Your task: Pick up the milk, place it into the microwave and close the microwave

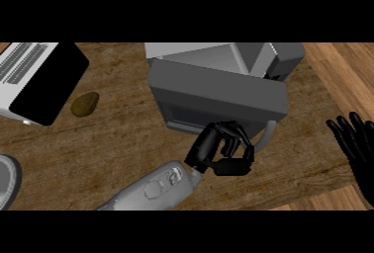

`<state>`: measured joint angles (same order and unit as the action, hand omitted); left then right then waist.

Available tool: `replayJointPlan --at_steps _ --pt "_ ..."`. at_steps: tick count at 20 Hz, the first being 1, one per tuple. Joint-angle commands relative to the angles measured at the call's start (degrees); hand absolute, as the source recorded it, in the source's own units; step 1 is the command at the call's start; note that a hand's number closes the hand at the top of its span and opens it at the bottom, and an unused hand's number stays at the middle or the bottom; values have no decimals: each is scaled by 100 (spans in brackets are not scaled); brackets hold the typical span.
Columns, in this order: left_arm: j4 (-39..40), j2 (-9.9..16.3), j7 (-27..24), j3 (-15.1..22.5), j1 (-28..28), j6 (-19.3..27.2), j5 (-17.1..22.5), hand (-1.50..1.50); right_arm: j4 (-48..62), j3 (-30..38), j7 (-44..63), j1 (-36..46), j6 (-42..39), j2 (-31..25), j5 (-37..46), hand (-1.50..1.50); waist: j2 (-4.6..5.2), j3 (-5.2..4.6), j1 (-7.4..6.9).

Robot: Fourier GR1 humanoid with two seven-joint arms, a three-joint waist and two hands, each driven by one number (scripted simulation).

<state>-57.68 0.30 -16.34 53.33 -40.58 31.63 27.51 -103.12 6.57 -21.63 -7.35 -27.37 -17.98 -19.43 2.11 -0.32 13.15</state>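
Left hand (pixel 223 150) curled at microwave (pixel 219 89) door, milk not visible, right hand (pixel 354 141) spread at right edge

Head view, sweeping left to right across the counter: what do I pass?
Plate rim → toaster oven → potato → left hand in front of the microwave door → right hand, open at the right edge.
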Motion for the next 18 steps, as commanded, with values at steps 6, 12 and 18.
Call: replayJointPlan --at_steps 6,12,18 --pt "518 -30 -152 -603 -744 266 904 150 -335 -85 314 118 -220 -107 -519 -150 153 -12 353" --pt "716 -30 -590 -1067 -1040 257 1443 150 -402 2 535 192 -217 -236 -776 -150 226 -14 463" --pt "1147 -30 -833 -1244 -1319 110 1773 150 -613 52 696 334 -241 -371 -1013 -150 256 -10 583"
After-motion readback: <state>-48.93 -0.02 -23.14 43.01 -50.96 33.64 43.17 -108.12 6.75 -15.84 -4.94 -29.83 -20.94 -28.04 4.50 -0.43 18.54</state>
